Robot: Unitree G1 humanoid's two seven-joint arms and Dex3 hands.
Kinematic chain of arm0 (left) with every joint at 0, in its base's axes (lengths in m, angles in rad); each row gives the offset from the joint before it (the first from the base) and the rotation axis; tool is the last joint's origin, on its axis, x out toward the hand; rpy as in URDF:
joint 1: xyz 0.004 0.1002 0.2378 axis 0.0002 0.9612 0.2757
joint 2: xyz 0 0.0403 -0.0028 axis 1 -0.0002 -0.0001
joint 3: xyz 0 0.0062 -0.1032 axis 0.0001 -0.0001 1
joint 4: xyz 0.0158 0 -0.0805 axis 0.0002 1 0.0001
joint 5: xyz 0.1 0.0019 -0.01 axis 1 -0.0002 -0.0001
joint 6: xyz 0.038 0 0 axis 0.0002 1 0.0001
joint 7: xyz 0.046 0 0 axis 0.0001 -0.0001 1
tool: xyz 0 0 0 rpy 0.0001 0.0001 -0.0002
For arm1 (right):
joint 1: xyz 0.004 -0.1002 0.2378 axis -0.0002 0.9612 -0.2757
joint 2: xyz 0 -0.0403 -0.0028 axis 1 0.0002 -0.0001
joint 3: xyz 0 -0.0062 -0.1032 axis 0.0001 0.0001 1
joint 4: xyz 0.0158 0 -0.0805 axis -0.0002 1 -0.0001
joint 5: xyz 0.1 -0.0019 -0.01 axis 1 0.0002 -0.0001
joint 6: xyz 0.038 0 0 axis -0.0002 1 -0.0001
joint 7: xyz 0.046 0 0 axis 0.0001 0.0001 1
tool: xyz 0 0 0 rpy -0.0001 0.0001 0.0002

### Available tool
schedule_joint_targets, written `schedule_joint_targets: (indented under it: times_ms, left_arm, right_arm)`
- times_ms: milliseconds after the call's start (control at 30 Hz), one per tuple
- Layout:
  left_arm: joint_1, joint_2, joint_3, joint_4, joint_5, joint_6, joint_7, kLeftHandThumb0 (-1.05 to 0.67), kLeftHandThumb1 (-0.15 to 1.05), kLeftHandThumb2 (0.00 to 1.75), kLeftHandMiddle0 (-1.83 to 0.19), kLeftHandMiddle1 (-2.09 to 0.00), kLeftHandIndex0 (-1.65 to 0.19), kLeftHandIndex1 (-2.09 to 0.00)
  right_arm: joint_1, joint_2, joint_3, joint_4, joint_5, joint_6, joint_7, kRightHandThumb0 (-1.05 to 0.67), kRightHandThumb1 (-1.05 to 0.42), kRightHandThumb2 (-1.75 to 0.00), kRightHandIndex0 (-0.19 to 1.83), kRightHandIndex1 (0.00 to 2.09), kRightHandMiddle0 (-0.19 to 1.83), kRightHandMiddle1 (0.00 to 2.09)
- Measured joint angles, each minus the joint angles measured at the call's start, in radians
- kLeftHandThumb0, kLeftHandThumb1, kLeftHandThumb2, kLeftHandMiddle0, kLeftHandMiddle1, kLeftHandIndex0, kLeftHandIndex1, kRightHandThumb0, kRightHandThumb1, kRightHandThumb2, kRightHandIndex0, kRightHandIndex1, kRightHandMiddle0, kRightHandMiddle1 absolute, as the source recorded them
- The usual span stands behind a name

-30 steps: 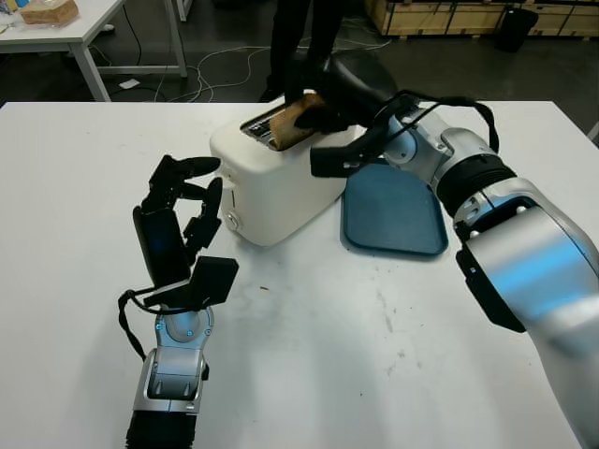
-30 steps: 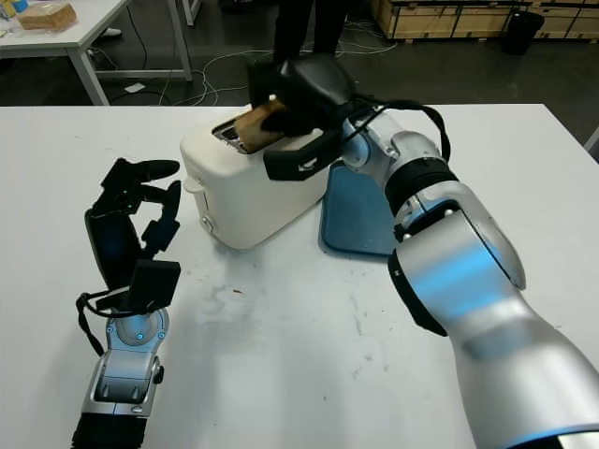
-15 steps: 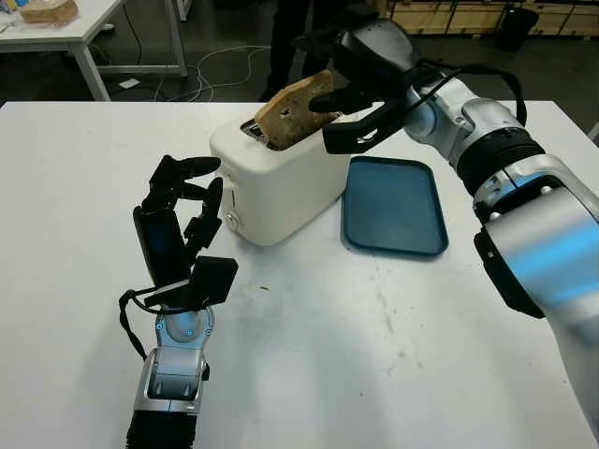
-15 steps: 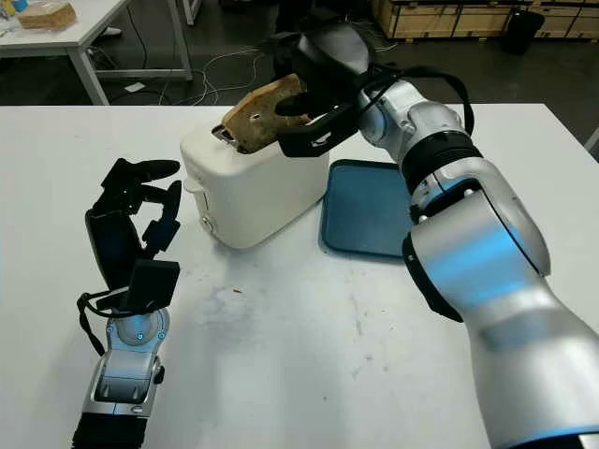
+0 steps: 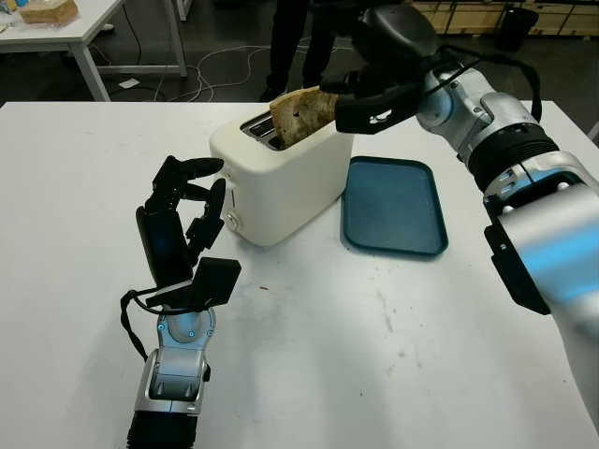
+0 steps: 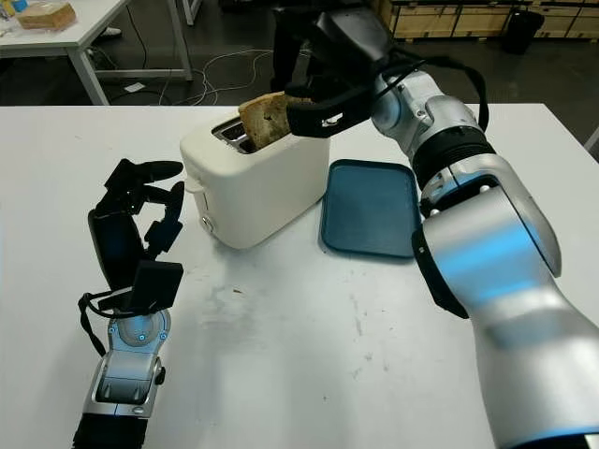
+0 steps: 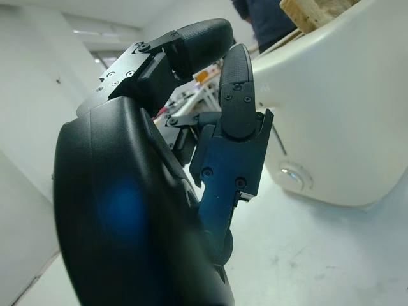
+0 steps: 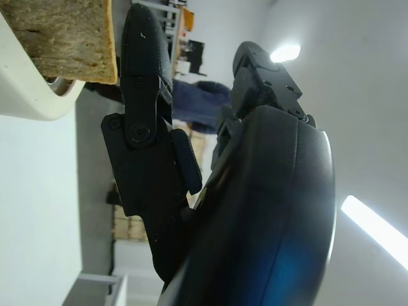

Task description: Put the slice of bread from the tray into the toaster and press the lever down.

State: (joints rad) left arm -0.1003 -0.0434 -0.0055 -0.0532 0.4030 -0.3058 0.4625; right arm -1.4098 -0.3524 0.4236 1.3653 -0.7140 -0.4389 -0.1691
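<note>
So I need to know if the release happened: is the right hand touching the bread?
Cannot tell. In the left eye view the right hand overlaps the bread in the toaster; neither contact nor gap shows plainly.

Bright, even light is falling from overhead onto my white table (image 5: 309,374), and it is washing the surface nearly blank. Soft shadows are pooling under the toaster (image 5: 281,182) and beside my left hand (image 5: 178,229). A bluish sheen is glinting off my right arm's silver shell (image 5: 547,253). Behind the table, the floor is sitting much dimmer. In my right wrist view, ceiling lamps (image 8: 373,220) are flaring as white streaks, and the background is blurring. In my left wrist view, the room behind my fingers (image 7: 236,95) is blurring into pale haze.
</note>
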Motion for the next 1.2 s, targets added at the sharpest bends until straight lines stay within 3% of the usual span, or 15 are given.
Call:
schedule_joint_targets:
  times_ms: [167, 333, 433, 533, 667, 867, 933, 1033, 1100, 1200]
  left_arm:
    - [0.0, 0.0, 0.0, 0.0, 0.002, 0.0, 0.002, -0.34, 0.92, 0.27, -0.49, -1.53, -0.63, -0.95]
    - [0.0, 0.002, 0.002, 0.002, 0.002, 0.0, 0.002, -0.35, 0.92, 0.27, -0.5, -1.52, -0.63, -0.95]
    - [0.001, 0.003, 0.004, 0.003, 0.0, 0.0, 0.002, -0.35, 0.92, 0.26, -0.51, -1.53, -0.63, -0.95]
    - [0.003, 0.008, 0.013, 0.005, -0.001, 0.0, 0.001, -0.34, 0.92, 0.26, -0.51, -1.53, -0.63, -0.94]
    - [0.007, 0.019, 0.019, 0.01, -0.002, 0.0, -0.002, -0.34, 0.92, 0.26, -0.51, -1.51, -0.63, -0.94]
    - [0.006, 0.022, 0.018, 0.02, -0.012, -0.001, -0.013, -0.33, 0.92, 0.26, -0.51, -1.51, -0.64, -0.93]
    - [0.006, 0.022, 0.017, 0.02, -0.013, -0.001, -0.015, -0.33, 0.92, 0.25, -0.5, -1.49, -0.64, -0.93]
    - [0.006, 0.025, 0.018, 0.021, -0.012, -0.001, -0.016, -0.33, 0.92, 0.24, -0.52, -1.48, -0.65, -0.93]
    - [0.006, 0.031, 0.018, 0.023, -0.009, -0.001, -0.016, -0.33, 0.92, 0.24, -0.53, -1.48, -0.65, -0.93]
    - [0.006, 0.045, 0.019, 0.024, 0.007, -0.001, -0.015, -0.33, 0.92, 0.23, -0.54, -1.48, -0.66, -0.92]
  right_arm:
    - [0.004, -0.002, -0.065, -0.004, 0.059, 0.013, 0.011, -0.49, -0.92, -0.21, 0.09, 0.79, 0.43, 0.15]
    - [0.103, 0.021, -0.278, -0.07, 0.311, -0.072, -0.008, -0.48, -0.92, -0.22, 0.54, 0.78, 0.72, 0.2]
    - [0.238, 0.057, -0.383, -0.128, 0.456, -0.147, 0.044, -0.44, -0.92, -0.25, 0.71, 0.84, 0.82, 0.22]
    - [0.42, 0.091, -0.438, -0.218, 0.563, -0.196, 0.125, -0.36, -0.92, -0.24, 0.75, 0.76, 0.86, 0.18]
    - [0.679, 0.141, -0.495, -0.441, 0.694, -0.178, 0.206, -0.36, -0.92, -0.24, 0.81, 0.69, 0.91, 0.15]
    - [0.984, 0.164, -0.498, -0.783, 0.665, -0.122, 0.16, -0.38, -0.92, -0.3, 0.79, 0.99, 0.98, 0.17]
    - [1.046, 0.168, -0.496, -0.836, 0.624, -0.121, 0.115, -0.4, -0.92, -0.33, 0.73, 1.15, 0.97, 0.3]
    - [1.111, 0.185, -0.49, -0.906, 0.548, -0.121, 0.034, -0.41, -0.92, -0.38, 0.7, 1.41, 0.74, 0.91]
    - [1.136, 0.194, -0.478, -0.942, 0.506, -0.126, -0.005, -0.4, -0.92, -0.4, 0.7, 1.5, 0.67, 1.11]
    - [1.167, 0.205, -0.456, -0.977, 0.448, -0.135, -0.056, -0.39, -0.92, -0.43, 0.72, 1.56, 0.65, 1.21]
